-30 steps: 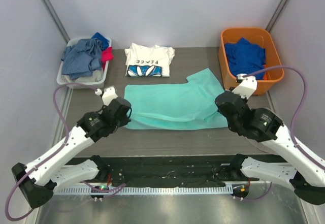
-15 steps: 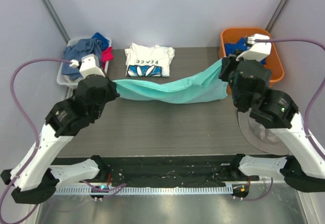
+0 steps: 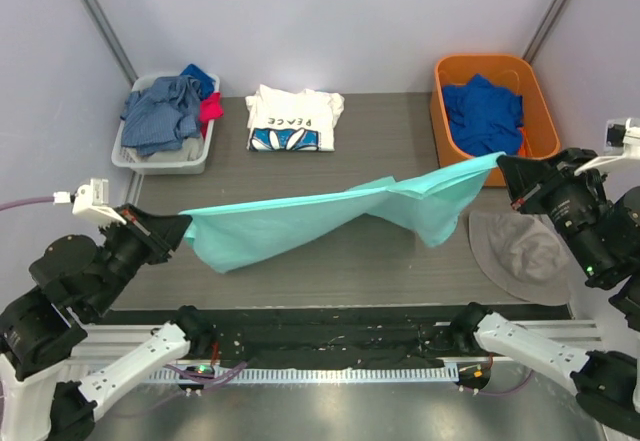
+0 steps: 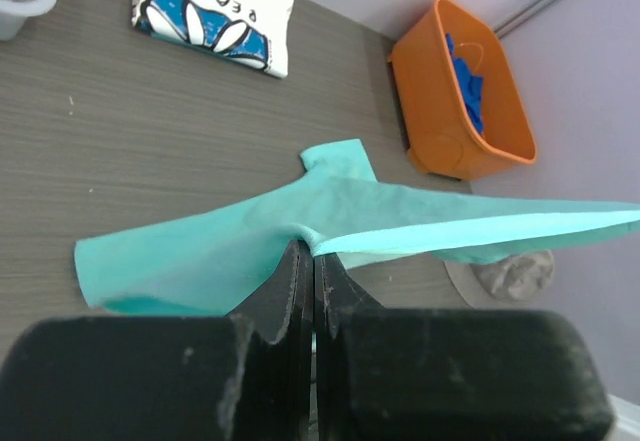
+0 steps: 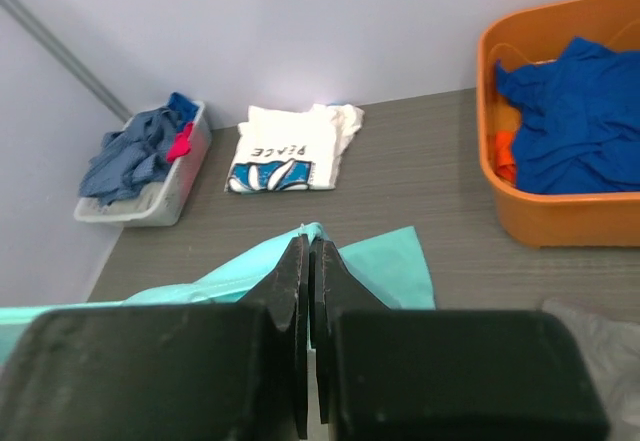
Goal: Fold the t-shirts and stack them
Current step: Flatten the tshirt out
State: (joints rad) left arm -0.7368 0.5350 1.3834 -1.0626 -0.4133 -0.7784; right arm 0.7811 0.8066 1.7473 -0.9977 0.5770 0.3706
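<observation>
— From above, why is the mint-teal t-shirt [image 3: 330, 211] hanging over the table [image 3: 330, 281]?
— The left gripper [image 3: 178, 229] and the right gripper [image 3: 503, 164] each pinch an opposite end and stretch it flat, for a fold, I'd judge.
— Left wrist view?
— Fingers clamped on the hem (the cloth sags beyond).
— Right wrist view?
— Clamped on teal cloth too. The white PEACE t-shirt [image 5: 285, 151] lies folded at the back, likely the stack's base.

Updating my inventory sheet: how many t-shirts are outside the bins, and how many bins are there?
T-shirts: 2 (teal t-shirt, white t-shirt)
Bins: 2 (grey bin, orange bin)
Total: 4
</observation>
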